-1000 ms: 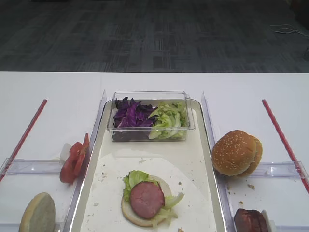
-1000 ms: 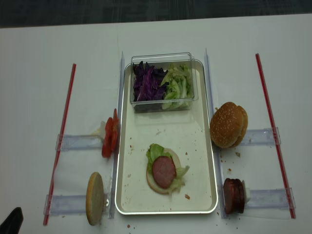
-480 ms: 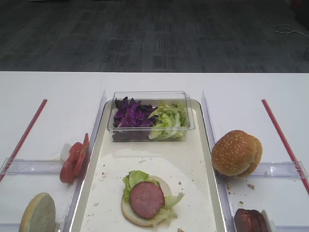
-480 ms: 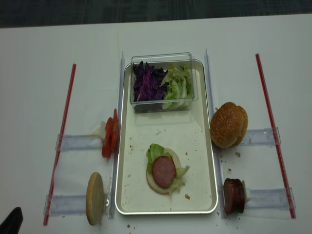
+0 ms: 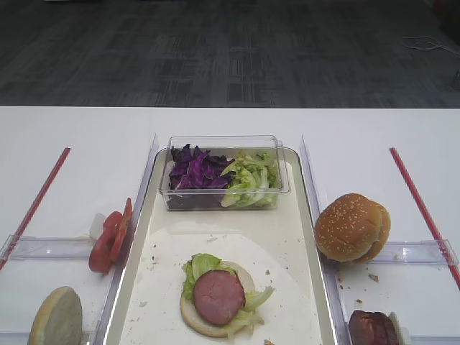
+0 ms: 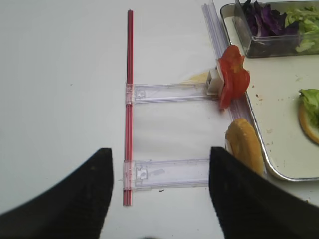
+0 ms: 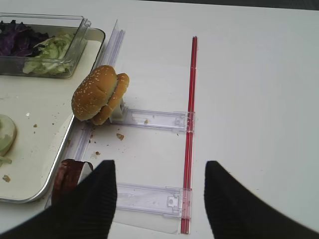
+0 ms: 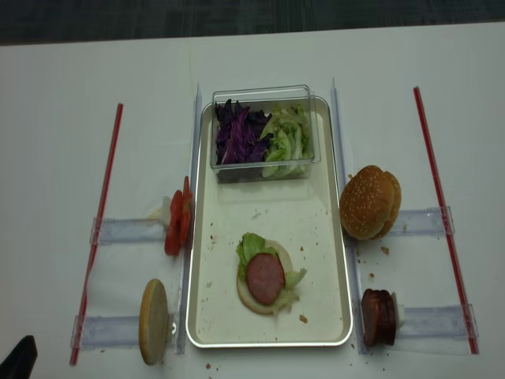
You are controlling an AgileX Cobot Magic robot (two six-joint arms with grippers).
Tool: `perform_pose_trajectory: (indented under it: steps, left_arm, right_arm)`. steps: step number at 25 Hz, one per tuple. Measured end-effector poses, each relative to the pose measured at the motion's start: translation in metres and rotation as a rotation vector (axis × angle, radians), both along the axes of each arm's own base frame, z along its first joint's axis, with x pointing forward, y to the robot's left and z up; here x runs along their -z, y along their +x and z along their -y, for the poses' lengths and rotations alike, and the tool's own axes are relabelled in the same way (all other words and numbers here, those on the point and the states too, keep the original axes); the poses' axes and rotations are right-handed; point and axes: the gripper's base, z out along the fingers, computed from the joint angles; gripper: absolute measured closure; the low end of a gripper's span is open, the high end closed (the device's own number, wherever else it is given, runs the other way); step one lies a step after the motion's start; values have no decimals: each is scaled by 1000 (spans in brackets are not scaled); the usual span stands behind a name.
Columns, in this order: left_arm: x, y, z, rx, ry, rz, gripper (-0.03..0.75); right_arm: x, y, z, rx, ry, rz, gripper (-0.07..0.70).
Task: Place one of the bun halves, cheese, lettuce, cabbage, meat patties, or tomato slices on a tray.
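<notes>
Right wrist view, right pincer (image 7: 158,191) spread and empty, sesame bun halves (image 7: 98,94) beside tray (image 7: 47,191).

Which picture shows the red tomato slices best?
The left wrist view: the tomato slices stand large and upright on their clear holder. Both high views show them smaller beside the tray, at and. The right wrist view misses them.

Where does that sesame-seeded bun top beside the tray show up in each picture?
Exterior high: golden-brown sesame-seeded bun top, right of the cream rectangular tray.
Realsense high: right of the tray, mid-height.
Right wrist: upper left, at the tray's edge.
Left wrist: not in view.
Shared landmark: the clear plastic salad box.
</notes>
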Motion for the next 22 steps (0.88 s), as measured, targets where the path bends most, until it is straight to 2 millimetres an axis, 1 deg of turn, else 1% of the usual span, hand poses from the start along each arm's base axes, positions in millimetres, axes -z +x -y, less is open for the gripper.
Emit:
perform_pose_trajectory:
  steps: [22]
  left_arm:
    - [0,0,0,0,0,0,288]
  right_arm:
    - [0,0,0,3,5,-1,226]
